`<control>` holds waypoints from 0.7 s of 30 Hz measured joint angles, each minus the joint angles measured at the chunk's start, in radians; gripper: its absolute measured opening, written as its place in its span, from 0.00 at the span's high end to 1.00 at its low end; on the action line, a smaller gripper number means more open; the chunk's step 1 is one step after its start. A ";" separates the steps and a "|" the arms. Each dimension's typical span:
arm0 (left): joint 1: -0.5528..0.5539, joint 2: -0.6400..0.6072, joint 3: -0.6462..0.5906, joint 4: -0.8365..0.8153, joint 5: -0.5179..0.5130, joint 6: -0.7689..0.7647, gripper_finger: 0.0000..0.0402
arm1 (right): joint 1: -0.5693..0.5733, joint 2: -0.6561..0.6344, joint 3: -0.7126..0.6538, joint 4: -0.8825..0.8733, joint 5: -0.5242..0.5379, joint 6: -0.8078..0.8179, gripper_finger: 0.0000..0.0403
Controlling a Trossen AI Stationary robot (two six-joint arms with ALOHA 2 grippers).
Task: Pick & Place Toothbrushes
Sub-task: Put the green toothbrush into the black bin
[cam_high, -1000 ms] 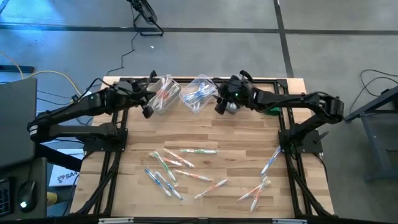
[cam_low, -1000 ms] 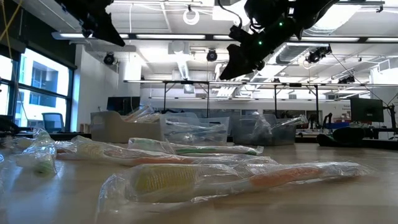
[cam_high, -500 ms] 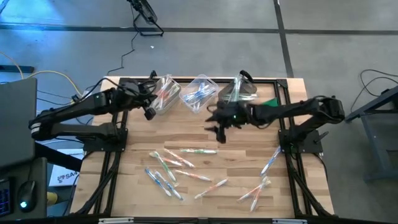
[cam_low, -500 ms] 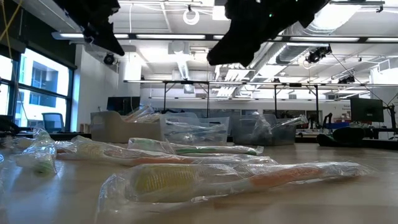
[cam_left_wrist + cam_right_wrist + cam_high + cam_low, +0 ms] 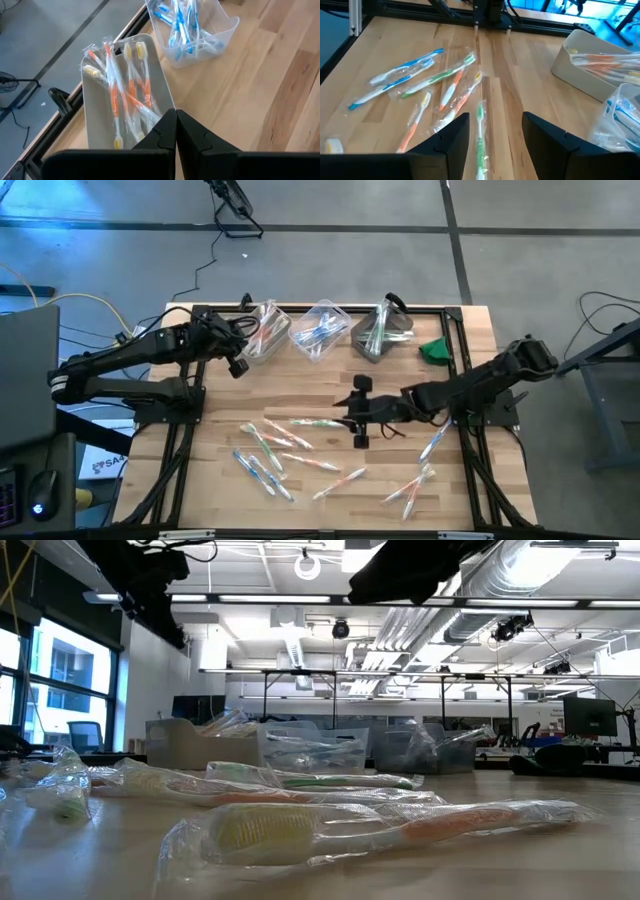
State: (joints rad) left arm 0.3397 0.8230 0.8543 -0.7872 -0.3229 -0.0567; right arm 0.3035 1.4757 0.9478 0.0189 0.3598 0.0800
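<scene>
Several wrapped toothbrushes (image 5: 272, 446) lie scattered on the wooden table, most of them left of the middle. My right gripper (image 5: 350, 412) hangs open over the table's middle. A green-handled toothbrush (image 5: 480, 131) lies flat on the wood below the gap between its fingers (image 5: 451, 134), untouched. My left gripper (image 5: 176, 127) is shut and hovers at the rim of the bin holding orange toothbrushes (image 5: 122, 95), at the far left. The blue-toothbrush bin (image 5: 192, 30) stands beside it.
Three bins line the far edge: orange (image 5: 262, 332), blue (image 5: 320, 330) and green (image 5: 380, 332). A small green object (image 5: 435, 350) lies to the right of them. Bare wood shows between the bins and the scattered brushes. The low view shows wrapped brushes (image 5: 330, 830) close up.
My right gripper has swung from the green bin at the far edge toward the table's near side and left, coming over the middle, above the green-handled toothbrush. The green bin, covered by the arm before, now shows.
</scene>
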 joint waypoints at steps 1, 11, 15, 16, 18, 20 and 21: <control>0.000 0.000 0.000 0.000 0.000 0.000 1.00 | 0.009 0.000 0.000 0.000 0.008 0.005 0.57; 0.000 0.000 0.000 0.005 0.000 -0.001 1.00 | -0.014 0.061 0.000 -0.022 0.001 0.051 0.57; 0.000 0.000 0.000 0.008 0.000 -0.001 1.00 | -0.039 0.101 0.000 -0.023 -0.032 0.052 0.57; 0.000 0.000 0.000 0.008 0.000 -0.001 1.00 | -0.044 0.109 0.000 -0.023 -0.050 0.055 0.57; 0.000 0.000 0.000 0.008 0.000 -0.001 1.00 | -0.052 0.132 0.000 -0.017 -0.083 0.069 0.57; 0.000 0.000 0.000 0.008 0.000 -0.001 1.00 | -0.057 0.152 0.000 -0.018 -0.109 0.088 0.57; 0.000 0.000 0.000 0.008 0.000 -0.001 1.00 | -0.059 0.164 0.000 -0.016 -0.119 0.098 0.57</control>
State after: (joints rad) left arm 0.3397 0.8230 0.8543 -0.7795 -0.3225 -0.0578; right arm 0.2445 1.6393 0.9478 0.0030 0.2404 0.1784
